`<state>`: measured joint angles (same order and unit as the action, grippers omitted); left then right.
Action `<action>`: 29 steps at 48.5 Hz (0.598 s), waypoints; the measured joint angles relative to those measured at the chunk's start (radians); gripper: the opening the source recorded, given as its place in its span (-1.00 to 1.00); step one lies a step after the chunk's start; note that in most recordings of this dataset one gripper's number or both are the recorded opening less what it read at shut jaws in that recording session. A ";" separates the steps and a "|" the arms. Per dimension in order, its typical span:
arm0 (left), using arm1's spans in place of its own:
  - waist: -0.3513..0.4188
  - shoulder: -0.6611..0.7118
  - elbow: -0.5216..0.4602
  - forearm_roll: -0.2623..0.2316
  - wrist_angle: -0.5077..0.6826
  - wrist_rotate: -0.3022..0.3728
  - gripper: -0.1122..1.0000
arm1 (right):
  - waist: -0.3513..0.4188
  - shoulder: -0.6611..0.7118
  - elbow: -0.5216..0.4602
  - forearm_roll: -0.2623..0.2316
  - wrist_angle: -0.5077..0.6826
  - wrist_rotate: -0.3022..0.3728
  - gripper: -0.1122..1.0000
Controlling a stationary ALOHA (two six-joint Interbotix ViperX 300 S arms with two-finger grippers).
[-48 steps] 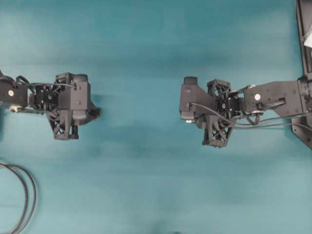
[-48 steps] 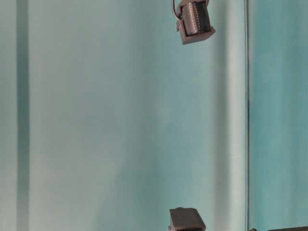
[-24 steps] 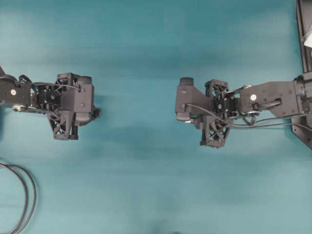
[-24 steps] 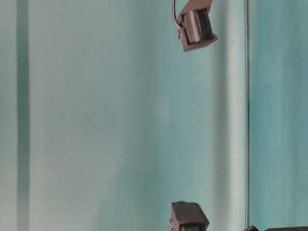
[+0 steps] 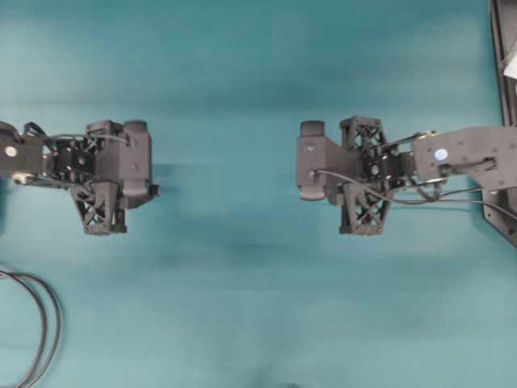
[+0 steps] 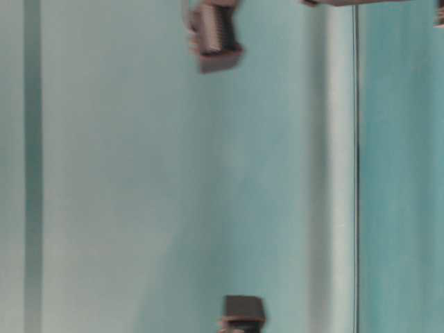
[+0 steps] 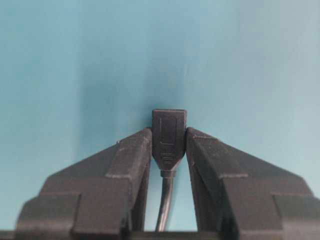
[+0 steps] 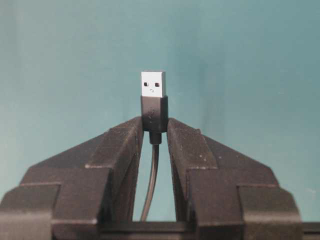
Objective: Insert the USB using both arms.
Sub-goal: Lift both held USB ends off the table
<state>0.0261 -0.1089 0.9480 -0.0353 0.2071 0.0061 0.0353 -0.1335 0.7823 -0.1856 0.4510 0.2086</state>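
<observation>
Two arms: I've got both up over the teal table (image 5: pixel 242 307), well apart, wrists facing each other across the middle.
Step in hand: both ends are picked up, so I judge I'm at the approach before mating.
Right pincer (image 8: pixel 154 131): clamped on the black body of the USB (image 8: pixel 153 84), silver tip poking out past the fingers (image 8: pixel 186 145).
Left pincer (image 7: pixel 169 142): clamped on the all-black socket end (image 7: pixel 169 131), its cable running back between the fingers.
Next move: I reckon I must close the gap, line tip and socket mouth on one axis, and match their roll before pushing.
Looped cords (image 5: pixel 36 323): lying at the lower left edge, cut off.
Hard to read: from overhead neither plug nor socket shows under the wrist cameras; the table-level view is blurred, only dark boxy bits at its edges.
</observation>
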 measured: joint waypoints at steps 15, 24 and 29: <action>0.051 -0.144 -0.098 -0.012 0.301 -0.152 -0.37 | -0.002 -0.077 0.000 -0.091 0.066 0.017 -0.44; 0.061 -0.218 -0.132 -0.106 0.310 -0.153 -0.37 | 0.008 -0.103 -0.006 -0.163 0.086 0.055 -0.44; 0.084 -0.249 -0.129 -0.225 0.316 -0.152 -0.37 | 0.021 -0.121 -0.012 -0.227 0.114 0.091 -0.44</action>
<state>0.1104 -0.3574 0.8191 -0.2608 0.5231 -0.1457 0.0568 -0.2546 0.7701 -0.4126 0.5645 0.2991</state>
